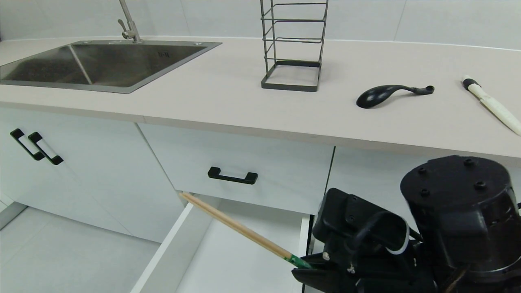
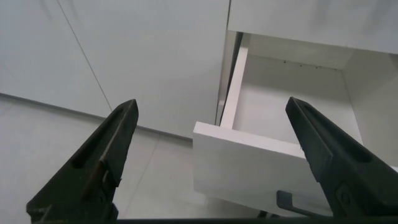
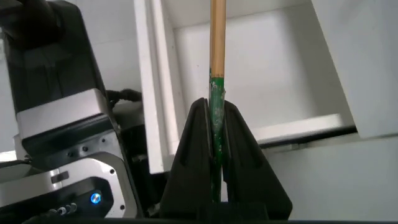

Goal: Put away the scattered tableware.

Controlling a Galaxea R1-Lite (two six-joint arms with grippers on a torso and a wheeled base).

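My right gripper (image 1: 304, 265) is shut on the green end of a pair of wooden chopsticks (image 1: 240, 228). They slant out over the open white drawer (image 1: 171, 248) under the counter. In the right wrist view the fingers (image 3: 199, 130) pinch the chopsticks (image 3: 217, 43), which point into the drawer (image 3: 149, 93). A black spoon (image 1: 376, 95) and a white-handled knife (image 1: 492, 106) lie on the counter at the right. My left gripper (image 2: 210, 106) stands open with nothing in it, in front of the drawer's front panel (image 2: 249, 168).
A black wire rack (image 1: 293, 53) stands at the middle back of the counter, and a steel sink (image 1: 101, 61) with a tap is at the left. A closed drawer with a black handle (image 1: 232, 176) sits above the open one. Grey floor lies below left.
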